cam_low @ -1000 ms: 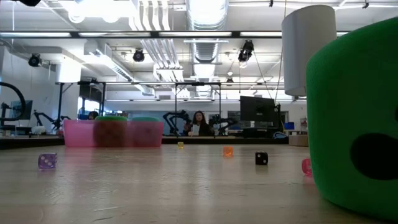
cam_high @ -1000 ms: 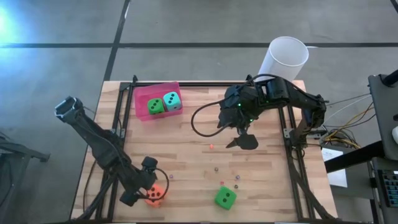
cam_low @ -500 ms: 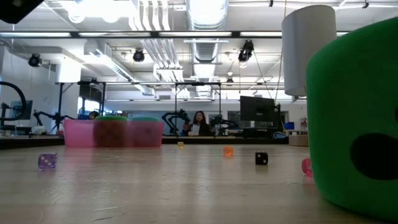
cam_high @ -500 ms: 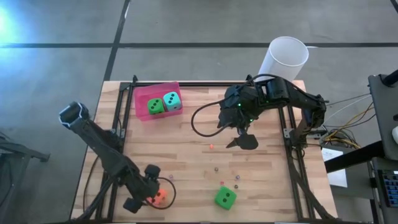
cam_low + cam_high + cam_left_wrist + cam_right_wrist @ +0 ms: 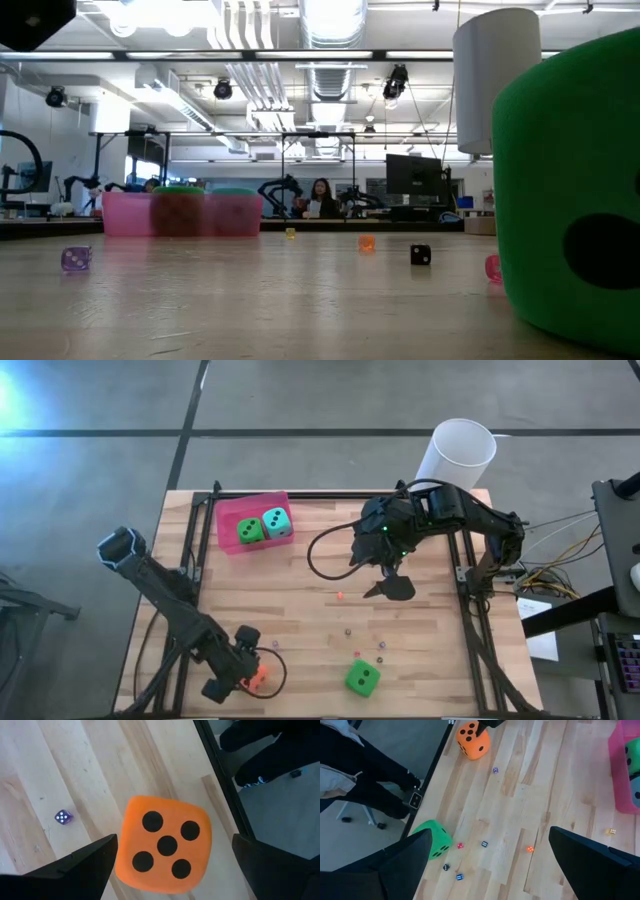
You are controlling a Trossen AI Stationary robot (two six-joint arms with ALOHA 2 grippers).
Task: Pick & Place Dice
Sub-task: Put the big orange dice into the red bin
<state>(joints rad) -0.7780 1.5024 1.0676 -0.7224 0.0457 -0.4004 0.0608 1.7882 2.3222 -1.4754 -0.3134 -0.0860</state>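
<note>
- The orange die [image 5: 165, 845] sits on the wooden table [image 5: 300, 595] near its front left corner, five black pips up, soft-looking with rounded corners.
- The left gripper [image 5: 172, 865] hangs right over it, fingers spread wide to either side of the cube and holding nothing; only the left wrist view shows that gap, since from above the arm covers most of the die [image 5: 257, 676].
- The right wrist view catches the same die [image 5: 472, 740] from across the table, with a dark finger at its top edge.
- A green die [image 5: 362, 678] lies alone near the front edge; in the low view it [image 5: 570, 190] looms up close at the right.
- Another green die [image 5: 250, 531] and the teal die [image 5: 277, 523] sit side by side in the pink tray [image 5: 232, 510] at the back left.
- Tiny dice [image 5: 459, 877] are scattered mid-table.
- The right gripper [image 5: 392, 588] waits above the table's centre-right, its fingers wide apart and empty.
- A white cup [image 5: 457, 453] stands at the back right corner.
</note>
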